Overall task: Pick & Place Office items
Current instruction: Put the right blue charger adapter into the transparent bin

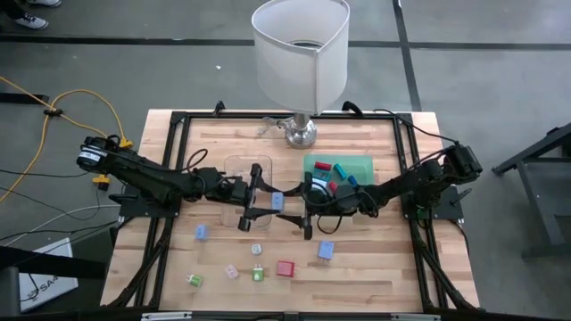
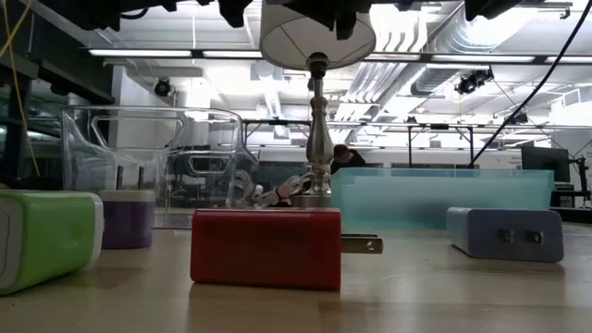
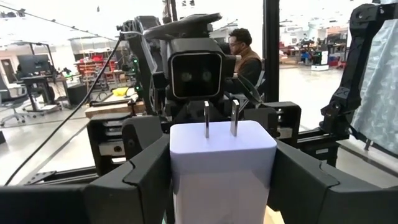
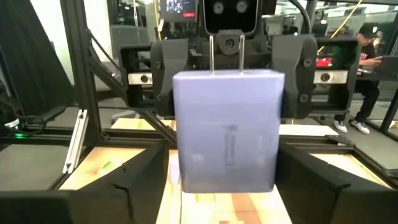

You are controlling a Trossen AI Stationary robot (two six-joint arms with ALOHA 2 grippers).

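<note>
Roughly five office items are already lying in the green tray; about seven are still waiting loose on the table, among them a red block; the left gripper is clasping a pale blue charger mid-table, while the right gripper is facing it with jaws spread, not touching it; no brand or writing is showing legibly

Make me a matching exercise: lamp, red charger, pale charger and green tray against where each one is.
1. lamp
2. red charger
3. pale charger
4. green tray

A. in the left gripper
B. at the table's back edge
C. near the front edge
D. right of the clear tray

Pairs: 1-B, 2-C, 3-A, 4-D
</note>
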